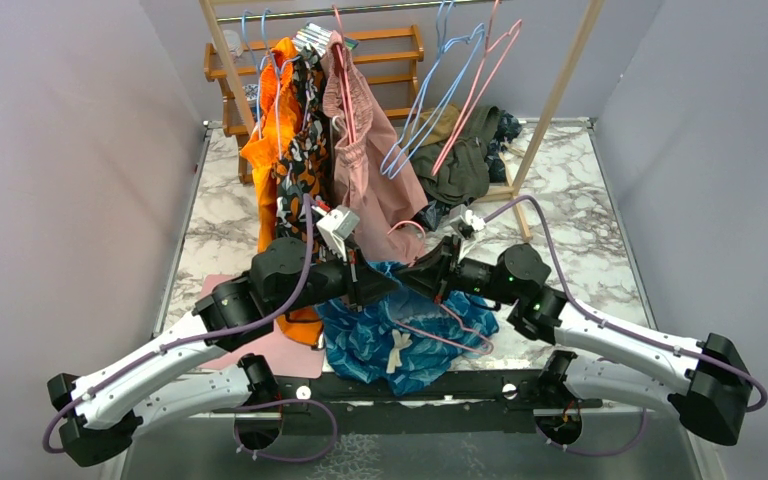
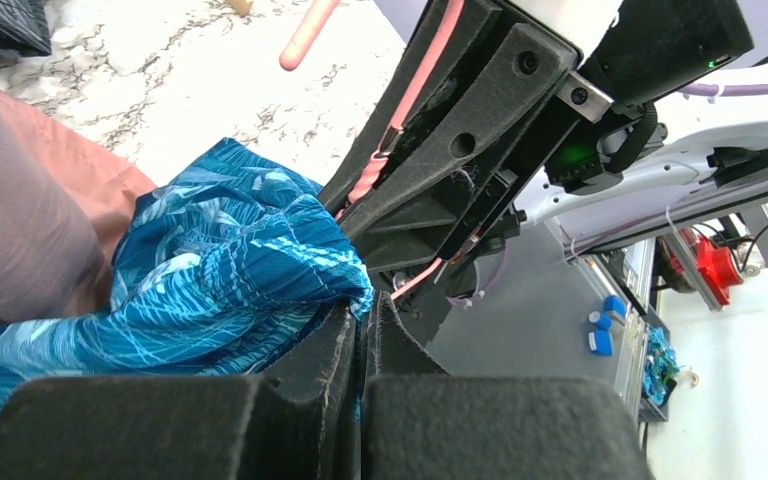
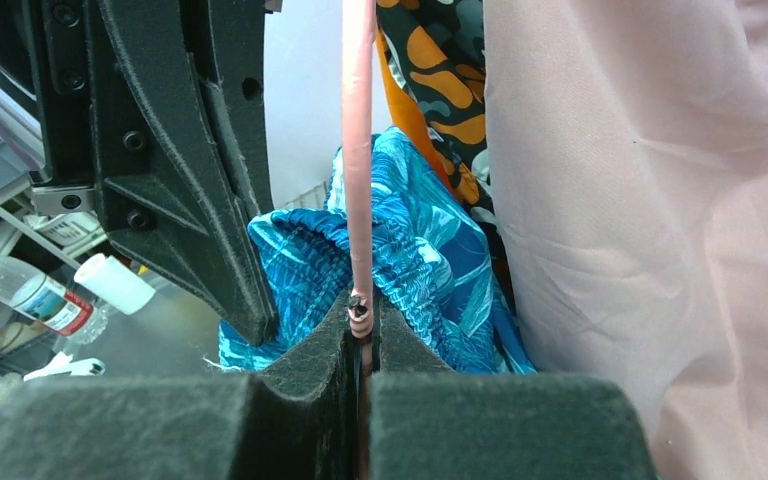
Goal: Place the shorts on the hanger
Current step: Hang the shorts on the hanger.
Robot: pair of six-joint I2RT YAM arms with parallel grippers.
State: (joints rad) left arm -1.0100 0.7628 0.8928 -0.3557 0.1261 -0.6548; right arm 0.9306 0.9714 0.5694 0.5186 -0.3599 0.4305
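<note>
Teal shorts [image 1: 355, 345], one; clamped hanger [image 3: 358, 150], one

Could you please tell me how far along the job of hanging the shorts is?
Done: the left fingers are shut on a fold of the shorts, and the right fingers are shut on the hanger. In hand: the two meet above the table, the hanger's rod close by the bunched fabric. Left: the shorts hang from the left fingers, not yet draped over the hanger.
</note>
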